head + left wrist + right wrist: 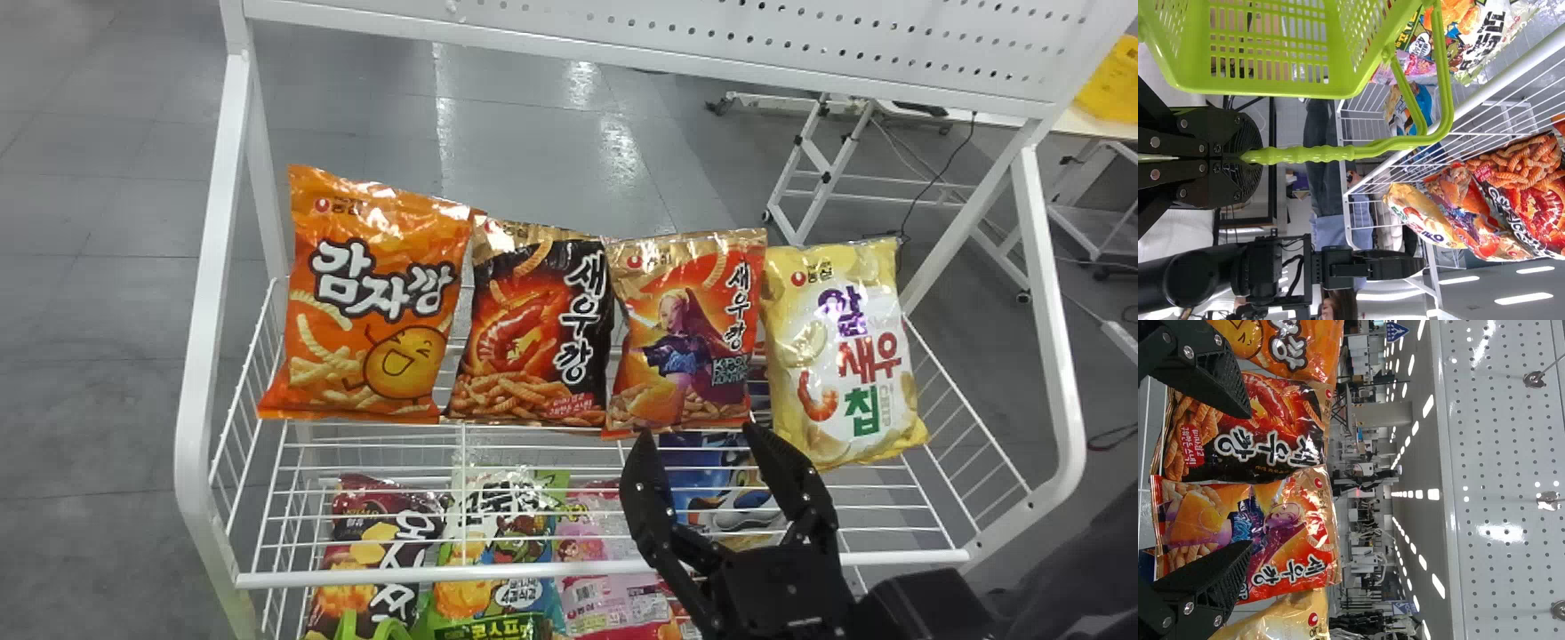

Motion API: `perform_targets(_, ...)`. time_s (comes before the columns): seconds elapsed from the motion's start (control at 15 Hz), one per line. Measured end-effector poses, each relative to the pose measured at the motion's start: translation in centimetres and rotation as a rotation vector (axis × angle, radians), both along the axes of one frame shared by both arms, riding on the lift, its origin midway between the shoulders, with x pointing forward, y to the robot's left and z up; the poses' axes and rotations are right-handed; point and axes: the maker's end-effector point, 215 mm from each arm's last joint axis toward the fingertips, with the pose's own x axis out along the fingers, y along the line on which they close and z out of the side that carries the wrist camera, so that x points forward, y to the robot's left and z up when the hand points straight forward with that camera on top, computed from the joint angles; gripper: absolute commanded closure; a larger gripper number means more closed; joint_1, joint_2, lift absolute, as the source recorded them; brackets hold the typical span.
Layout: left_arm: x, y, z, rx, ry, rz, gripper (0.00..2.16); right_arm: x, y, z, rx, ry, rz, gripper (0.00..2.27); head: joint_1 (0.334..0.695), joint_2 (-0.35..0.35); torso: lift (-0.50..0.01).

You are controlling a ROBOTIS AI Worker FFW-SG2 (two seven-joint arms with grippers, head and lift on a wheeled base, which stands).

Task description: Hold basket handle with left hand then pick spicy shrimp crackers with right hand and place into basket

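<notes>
Lime-green basket (1265, 87), black-and-orange spicy shrimp crackers (532, 333), upright, shelved

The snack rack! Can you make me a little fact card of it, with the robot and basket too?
Rack: white wire
Top bags, left to right: orange bag, black bag, red-and-gold bag, yellow-and-white bag
Below: more snack bags
Basket: green basket
Left tool: shut on the basket's handle
Right tool: open, nothing held, near the red-and-gold bag
Spicy shrimp crackers: probably the black bag, still to pick
</notes>
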Motion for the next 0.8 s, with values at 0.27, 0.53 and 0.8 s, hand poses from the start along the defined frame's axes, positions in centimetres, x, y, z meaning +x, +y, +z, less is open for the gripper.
perform_targets(0.27,0.0,0.0,0.03,0.0,-0.001,0.0,1.9,-0.01,0.08,0.04,0.002,0.0,0.001,0.16,0.695,-0.245,-0.037)
perform_targets(0.53,-0.03,-0.01,0.06,0.001,-0.001,-0.001,1.9,-0.01,0.08,0.07,0.003,-0.001,0.001,0.16,0.695,-0.245,-0.037)
perform_targets(0.8,-0.04,-0.02,0.09,0.0,-0.002,-0.001,1.9,0.04,0.1,0.12,0.003,-0.002,0.001,0.16,0.695,-0.245,-0.037)
